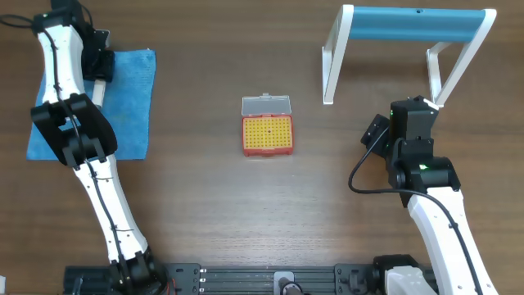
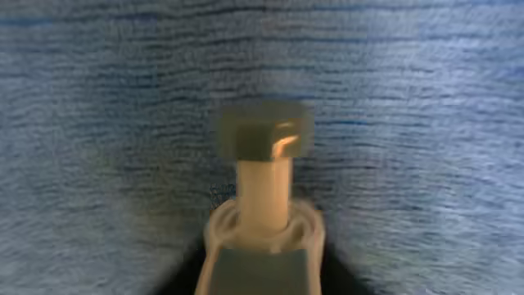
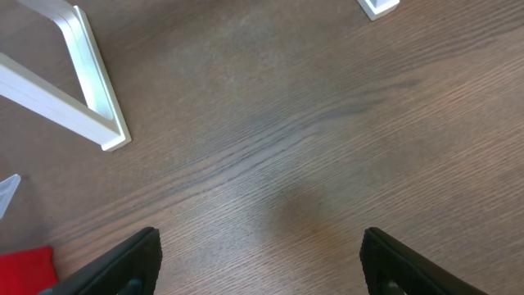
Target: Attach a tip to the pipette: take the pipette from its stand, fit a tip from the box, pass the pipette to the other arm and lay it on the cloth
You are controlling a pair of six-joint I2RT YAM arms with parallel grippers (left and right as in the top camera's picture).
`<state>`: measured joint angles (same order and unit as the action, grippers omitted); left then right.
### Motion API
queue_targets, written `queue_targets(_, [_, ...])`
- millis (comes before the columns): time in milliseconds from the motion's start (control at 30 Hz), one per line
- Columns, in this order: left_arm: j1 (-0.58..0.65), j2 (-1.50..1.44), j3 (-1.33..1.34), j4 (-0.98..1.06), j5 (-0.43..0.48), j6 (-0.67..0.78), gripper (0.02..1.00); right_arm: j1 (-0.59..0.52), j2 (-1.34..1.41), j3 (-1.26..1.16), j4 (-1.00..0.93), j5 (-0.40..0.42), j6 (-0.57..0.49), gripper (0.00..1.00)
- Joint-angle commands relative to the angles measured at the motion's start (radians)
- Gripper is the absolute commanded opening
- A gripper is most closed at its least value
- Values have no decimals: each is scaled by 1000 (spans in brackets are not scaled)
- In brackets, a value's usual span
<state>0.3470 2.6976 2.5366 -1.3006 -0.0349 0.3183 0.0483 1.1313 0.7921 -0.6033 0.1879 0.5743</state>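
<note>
Pipette (image 2: 264, 192) pinched in left claw (image 2: 262, 280), head close over cloth (image 2: 90, 106); contact unclear. Lower slowly till body lies flat on cloth, then release and lift straight off. Right claw (image 3: 260, 266) spread, well apart from cloth; leave parked.

A brown wood-grain table (image 1: 246, 205) spans the scene; a black rail (image 1: 229, 277) lines its near edge.

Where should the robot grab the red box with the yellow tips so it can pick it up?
Grip the red base across its left and right walls, coming straight down from above. The clear lid is open along the far edge and yellow tips fill the top, so the side walls are probably the safest hold.
</note>
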Motion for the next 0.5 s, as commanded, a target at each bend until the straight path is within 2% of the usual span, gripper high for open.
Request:
queue_targets(33, [-2,14,22,-16,20,1,875,8,-2,6,2,-9,8,794])
queue_targets(100, [-2,6,22,-26,9,1,877,8,-2,6,2,-9,8,794])
queue_targets(233, [-2,-37,44,-55,-119,-3,879,8,-2,6,2,-24,9,796])
queue_targets(300, [-2,-77,55,-56,-174,-51,879,8,-2,6,2,-41,9,794])
queue_targets(500, [-20,-257,109,-129,-166,-132,879,8,-2,6,2,-66,9,796])
